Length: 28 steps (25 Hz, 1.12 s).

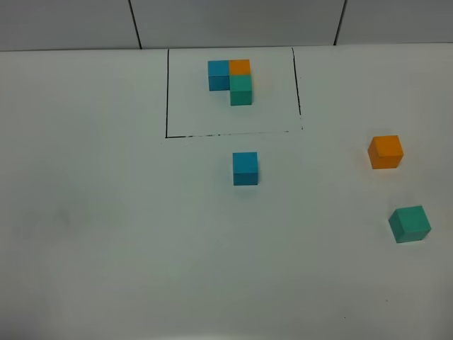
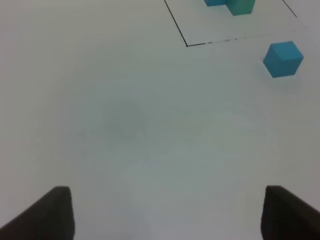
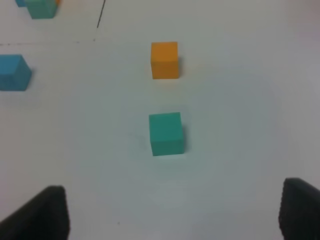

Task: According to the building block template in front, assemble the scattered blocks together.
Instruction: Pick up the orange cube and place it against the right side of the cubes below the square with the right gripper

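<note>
We see the building block template [image 1: 231,81] close to the far edge of the table [image 1: 106,227], about midway along it: an L of three touching cubes, blue, orange and teal-green, set inside a thin black rectangle [image 1: 168,92]. The blue block [image 1: 245,168] stands alone just outside the rectangle's near line, toward the middle of the table. The orange block [image 1: 385,151] and the teal-green block [image 1: 409,224] lie toward the right edge, apart from each other, the teal-green one closer to the near edge and slightly turned. In the wrist views we find the left end effector [image 2: 167,212] with its fingers [image 2: 55,215] spread wide over bare table, and the right end effector [image 3: 175,215] likewise spread, with the teal-green block lying ahead of it; neither holds anything
</note>
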Available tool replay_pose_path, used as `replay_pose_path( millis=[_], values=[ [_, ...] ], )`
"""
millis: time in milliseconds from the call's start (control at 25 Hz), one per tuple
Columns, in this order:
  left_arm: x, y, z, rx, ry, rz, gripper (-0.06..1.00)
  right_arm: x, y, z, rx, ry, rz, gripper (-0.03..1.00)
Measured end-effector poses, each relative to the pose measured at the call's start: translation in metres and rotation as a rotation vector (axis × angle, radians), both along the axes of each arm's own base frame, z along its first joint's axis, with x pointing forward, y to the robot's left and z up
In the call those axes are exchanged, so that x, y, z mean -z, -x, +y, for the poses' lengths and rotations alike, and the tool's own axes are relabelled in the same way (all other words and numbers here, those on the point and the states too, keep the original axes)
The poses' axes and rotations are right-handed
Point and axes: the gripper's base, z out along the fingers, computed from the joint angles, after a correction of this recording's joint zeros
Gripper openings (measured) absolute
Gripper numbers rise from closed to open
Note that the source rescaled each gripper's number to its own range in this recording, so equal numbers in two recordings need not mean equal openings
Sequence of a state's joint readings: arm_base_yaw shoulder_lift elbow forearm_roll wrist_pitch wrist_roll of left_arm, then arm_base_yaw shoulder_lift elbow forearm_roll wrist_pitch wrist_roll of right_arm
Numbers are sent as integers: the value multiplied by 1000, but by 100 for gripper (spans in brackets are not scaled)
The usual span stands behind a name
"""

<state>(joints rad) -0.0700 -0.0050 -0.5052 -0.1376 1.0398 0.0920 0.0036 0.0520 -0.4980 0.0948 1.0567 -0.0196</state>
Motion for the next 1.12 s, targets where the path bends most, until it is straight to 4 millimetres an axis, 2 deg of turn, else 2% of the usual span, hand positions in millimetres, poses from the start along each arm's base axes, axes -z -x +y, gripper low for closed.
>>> replay_pose_path(
  millis=[1120],
  values=[
    [0,0,0,-5,8,2,69,0,0,0,0,-5,-1,72]
  ],
)
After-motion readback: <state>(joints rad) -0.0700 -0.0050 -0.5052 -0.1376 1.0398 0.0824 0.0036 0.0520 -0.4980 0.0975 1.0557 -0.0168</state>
